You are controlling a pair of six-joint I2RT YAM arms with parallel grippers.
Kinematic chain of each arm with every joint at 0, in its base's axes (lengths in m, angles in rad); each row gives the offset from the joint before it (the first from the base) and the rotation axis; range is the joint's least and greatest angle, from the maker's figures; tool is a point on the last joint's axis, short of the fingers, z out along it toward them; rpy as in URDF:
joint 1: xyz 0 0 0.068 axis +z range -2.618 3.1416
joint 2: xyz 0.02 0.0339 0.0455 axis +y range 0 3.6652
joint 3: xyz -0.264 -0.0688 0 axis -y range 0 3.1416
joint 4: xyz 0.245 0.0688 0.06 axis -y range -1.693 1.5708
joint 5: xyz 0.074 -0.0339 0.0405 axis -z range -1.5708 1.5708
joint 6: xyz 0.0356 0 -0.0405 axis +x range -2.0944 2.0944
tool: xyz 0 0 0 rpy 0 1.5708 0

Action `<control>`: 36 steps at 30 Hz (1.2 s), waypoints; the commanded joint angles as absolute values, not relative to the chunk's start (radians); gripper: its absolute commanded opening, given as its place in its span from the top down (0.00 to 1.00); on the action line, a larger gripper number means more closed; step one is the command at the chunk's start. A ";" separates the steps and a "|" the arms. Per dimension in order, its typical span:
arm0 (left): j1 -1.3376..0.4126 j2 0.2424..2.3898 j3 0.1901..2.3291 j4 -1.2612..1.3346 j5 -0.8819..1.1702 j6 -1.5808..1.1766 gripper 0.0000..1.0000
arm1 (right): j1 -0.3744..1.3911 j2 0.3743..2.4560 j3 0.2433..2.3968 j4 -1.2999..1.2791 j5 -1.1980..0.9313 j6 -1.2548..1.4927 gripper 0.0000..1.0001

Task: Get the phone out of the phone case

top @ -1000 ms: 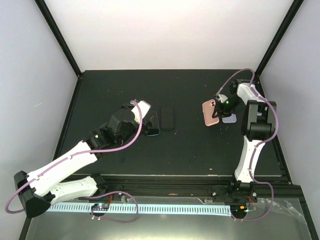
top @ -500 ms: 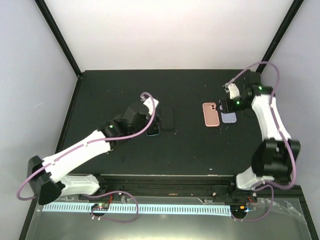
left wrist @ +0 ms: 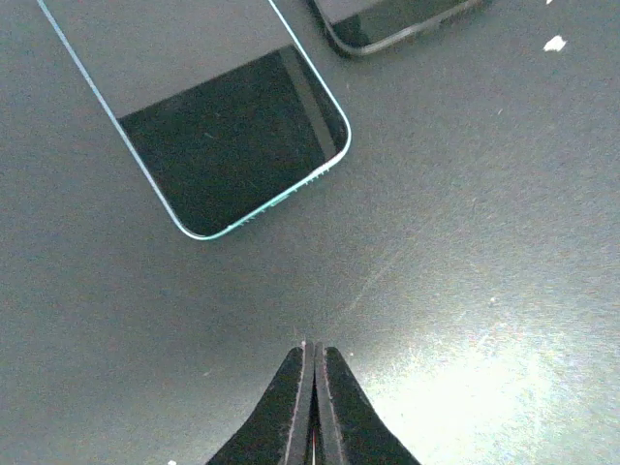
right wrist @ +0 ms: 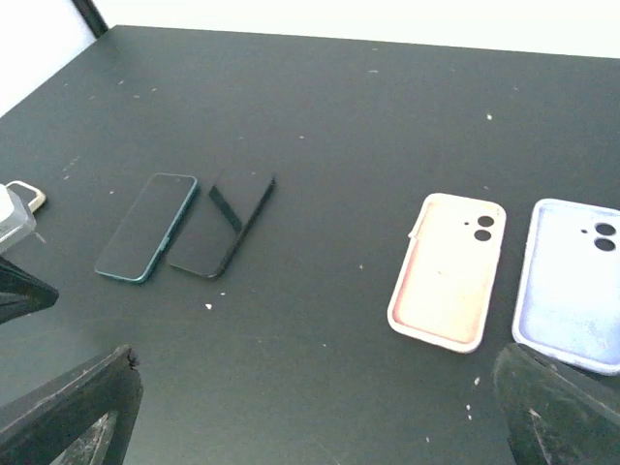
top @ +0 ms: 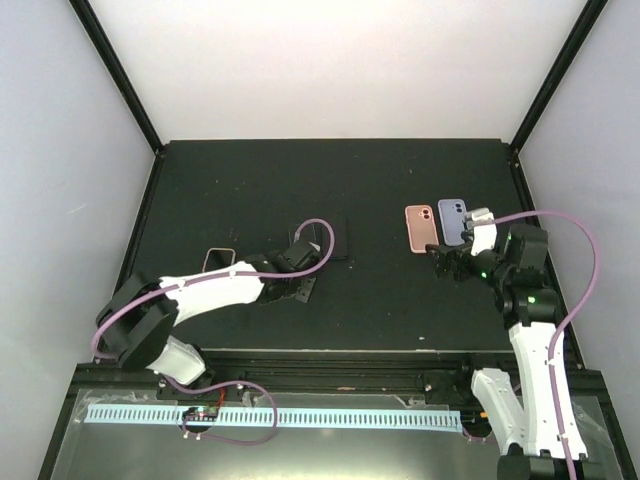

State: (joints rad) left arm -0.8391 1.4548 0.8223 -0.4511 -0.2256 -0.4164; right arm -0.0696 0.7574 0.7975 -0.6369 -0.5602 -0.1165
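Observation:
Two bare phones lie side by side at mid-table: a teal-edged phone (right wrist: 145,226) (left wrist: 232,126) and a black phone (right wrist: 223,225) (top: 336,237). To the right, a pink phone case (top: 421,228) (right wrist: 448,271) and a lavender phone case (top: 452,220) (right wrist: 572,281) lie empty, hollow side up. My left gripper (left wrist: 313,351) (top: 298,283) is shut on nothing, low over the table just short of the teal phone's corner. Near the two cases my right gripper (right wrist: 315,387) (top: 448,262) stands open and empty, on their near side.
A small dark item with a pale rim (top: 218,259) lies just beyond the left forearm; I cannot tell whether it is a cased phone. The black frame rail (top: 330,357) runs along the table's near edge.
The left arm dropped toward the near side and its gripper shut. The right arm pulled back and opened; the lavender case now lies beside the pink one. The pale-rimmed item now lies at the left.

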 commanded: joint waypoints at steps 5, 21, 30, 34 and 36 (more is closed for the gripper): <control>-0.794 1.655 0.908 -0.407 -0.209 -0.421 0.98 | -0.068 0.696 0.757 -0.516 -0.464 -0.078 0.00; -0.616 1.732 1.071 -0.382 -0.135 -0.390 0.98 | -0.068 0.710 0.744 -0.508 -0.453 -0.089 0.00; -0.572 1.352 0.864 -0.514 -0.435 -0.576 0.05 | -0.068 0.697 0.753 -0.530 -0.502 -0.103 0.00; -0.450 1.289 0.777 -0.517 -0.416 -0.666 0.01 | -0.068 0.690 0.756 -0.539 -0.508 -0.108 0.00; -0.378 1.235 0.726 -0.493 -0.384 -0.705 0.01 | -0.068 0.688 0.756 -0.543 -0.511 -0.112 0.00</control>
State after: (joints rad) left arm -0.4839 1.2877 0.8108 -0.4561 -0.3630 -0.5819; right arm -0.0696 0.6998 0.7490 -0.5331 -0.4885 -0.0959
